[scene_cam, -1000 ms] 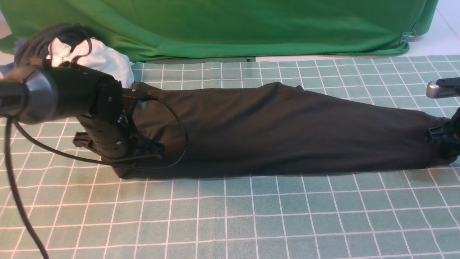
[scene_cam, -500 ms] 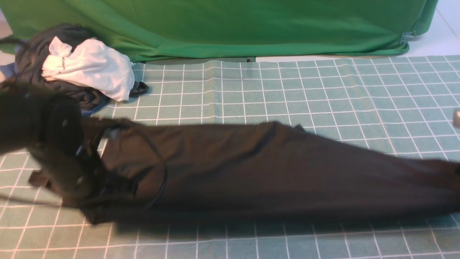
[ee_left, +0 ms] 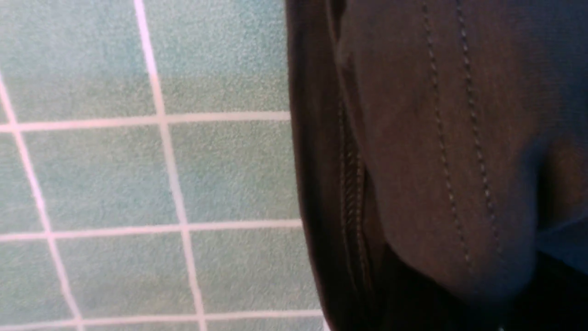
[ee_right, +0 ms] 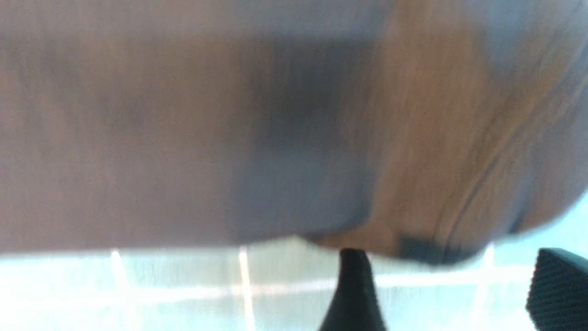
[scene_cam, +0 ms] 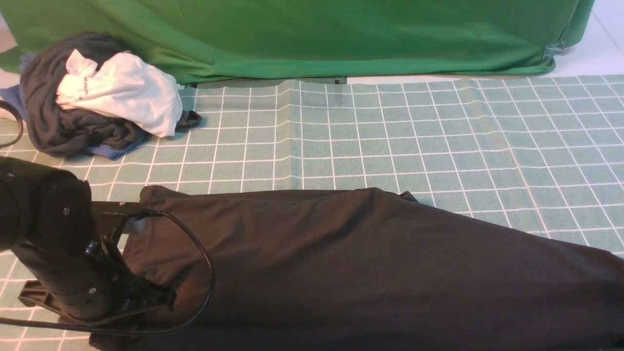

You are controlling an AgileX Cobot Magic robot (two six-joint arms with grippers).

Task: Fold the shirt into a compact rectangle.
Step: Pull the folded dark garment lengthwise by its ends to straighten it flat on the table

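The black shirt lies plain side up as a long folded band across the near part of the checked cloth, tapering toward the right. My left arm hangs over its left end, and the left gripper is down at the fabric there. The left wrist view is half filled by a stitched hem of the shirt, and the jaws are lost in the dark. The right arm is outside the front view. In the right wrist view my right gripper is open, its fingers empty, just short of the shirt's edge.
A white garment sits on a dark grey and blue bundle at the far left. A green backdrop hangs along the back. The checked cloth has a ridge down its middle. The left arm's cable loops over the shirt.
Both arms have dragged the shirt from mid-table toward the near edge. The right arm has left the front view, and its jaws now stand apart off the shirt.
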